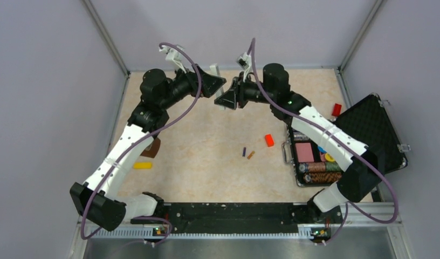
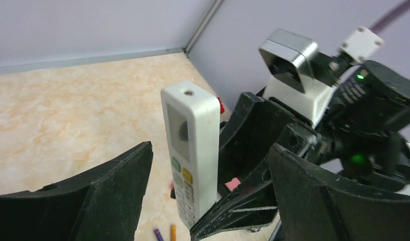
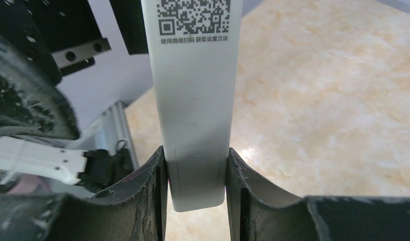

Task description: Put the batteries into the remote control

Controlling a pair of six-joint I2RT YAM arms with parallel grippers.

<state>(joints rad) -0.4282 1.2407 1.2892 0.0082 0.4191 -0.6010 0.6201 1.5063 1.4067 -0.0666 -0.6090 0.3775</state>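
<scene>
The slim white plastic remote control [image 2: 190, 145] stands upright in the air over the far middle of the bench [image 1: 207, 172], between the two arms. Its small greenish display end is at the top and its rows of buttons face the left wrist camera.

The right jaws are clenched on its lower end, one black finger [image 3: 152, 201] pressed to each long edge of the plain back. A printed square code sits higher up that back. The left jaws are released and spread wide. Their black fingers [image 2: 112, 191] stand to either side of the remote without touching it.

The two batteries lie on the bench well nearer than the remote, just beside each other. They are a tiny dark purple cylinder [image 1: 244, 151] and, to its right, a tiny orange-brown cylinder [image 1: 251, 155]. A chunky bright red block [image 1: 269, 140] rests near them, to the right and a little farther back. A long yellow bar [image 1: 142, 165] lies at the left, beside the left arm. An open black hard case [image 1: 369, 129] sits at the right edge of the bench.
</scene>
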